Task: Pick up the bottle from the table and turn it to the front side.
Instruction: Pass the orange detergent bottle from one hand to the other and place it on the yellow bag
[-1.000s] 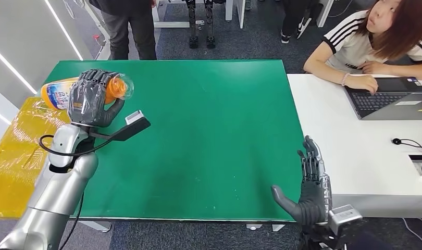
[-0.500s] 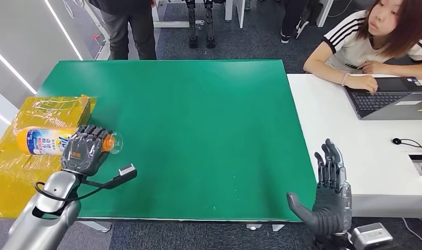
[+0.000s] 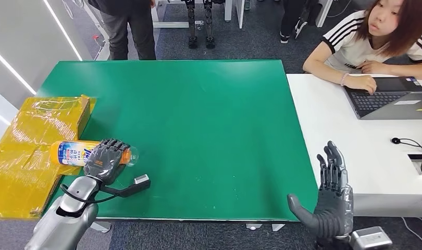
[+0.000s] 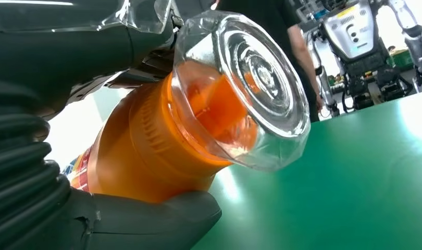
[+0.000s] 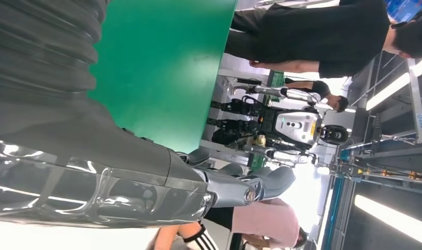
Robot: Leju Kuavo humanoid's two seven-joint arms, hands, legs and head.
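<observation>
An orange bottle [image 3: 73, 153] lies sideways at the green table's [image 3: 198, 130] near-left edge, partly over a yellow wrapped box [image 3: 26, 151]; the left hand [image 3: 106, 161] grips its cap end. Broad green surface lies open to the right; the right hand [image 3: 329, 200] hovers at the near-right corner, fingers spread, holding nothing.

The table [image 3: 209, 130] is plain deep green, and the white desk [image 3: 334, 130] sits at its right. At the near left, the dark grey left hand [image 3: 106, 160] wraps an orange bottle [image 3: 76, 152] with a white-and-blue label and a clear, glassy cap [image 4: 250, 88]; beside it lies a box [image 3: 26, 151] in glossy yellow wrap. The right hand [image 3: 329, 200] at the near right is dark grey on a silver arm, and the person [image 3: 375, 36] at the far right wears a white top with black stripes.
</observation>
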